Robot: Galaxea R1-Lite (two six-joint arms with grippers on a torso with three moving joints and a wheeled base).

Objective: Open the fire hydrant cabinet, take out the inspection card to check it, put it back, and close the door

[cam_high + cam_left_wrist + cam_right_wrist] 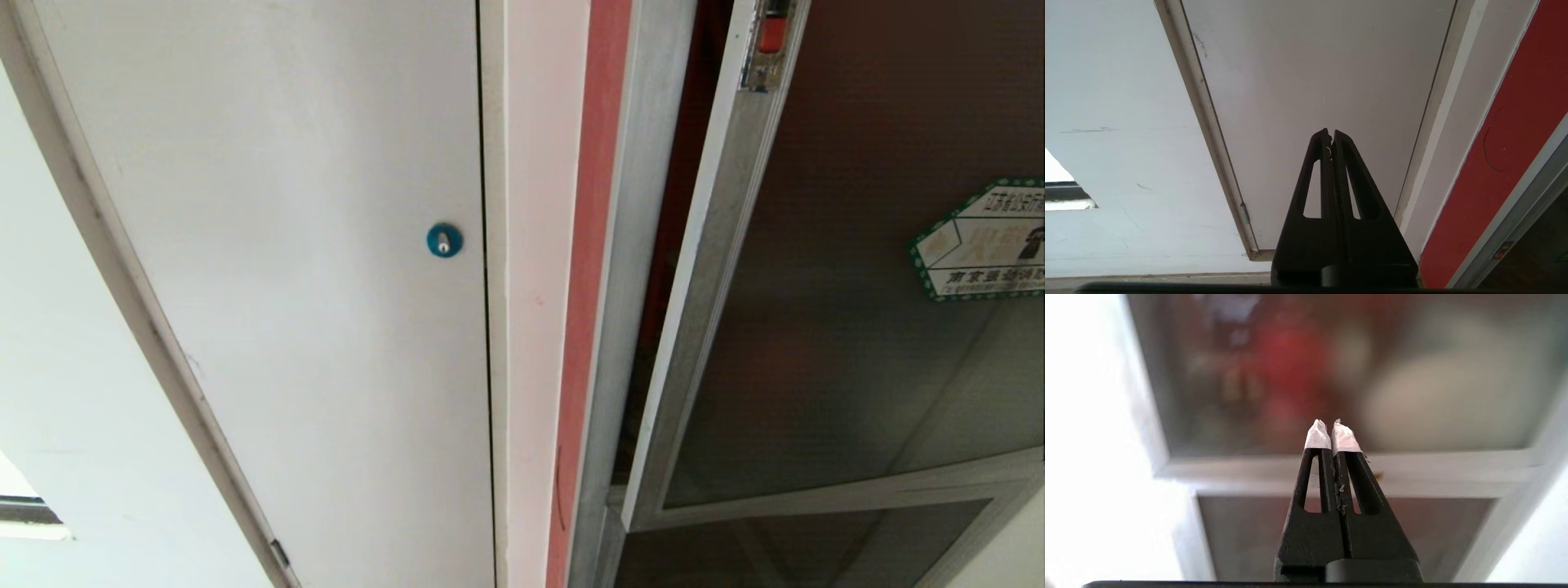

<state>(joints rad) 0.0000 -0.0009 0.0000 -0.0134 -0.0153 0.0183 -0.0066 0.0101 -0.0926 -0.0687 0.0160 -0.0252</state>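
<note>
Door (857, 327) ajar on the fire hydrant cabinet (629, 269), right of the white door (310, 286).
Right gripper (1329, 428) pinched tight, empty, before the smoked glass; left gripper (1330, 134) pressed closed, empty, facing the white door. Inspection card nowhere in sight.

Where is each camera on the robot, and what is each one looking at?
Head view: on the robot's head, facing a white door with a blue lock and the smoked-glass door standing slightly ajar; no arm shows.
Left wrist view: behind the left hand, shut, pointing at the white door.
Right wrist view: behind the right hand, shut, white-tipped, facing the smoked-glass door.
Shared: head and left wrist both show the white door and the red strip.
</note>
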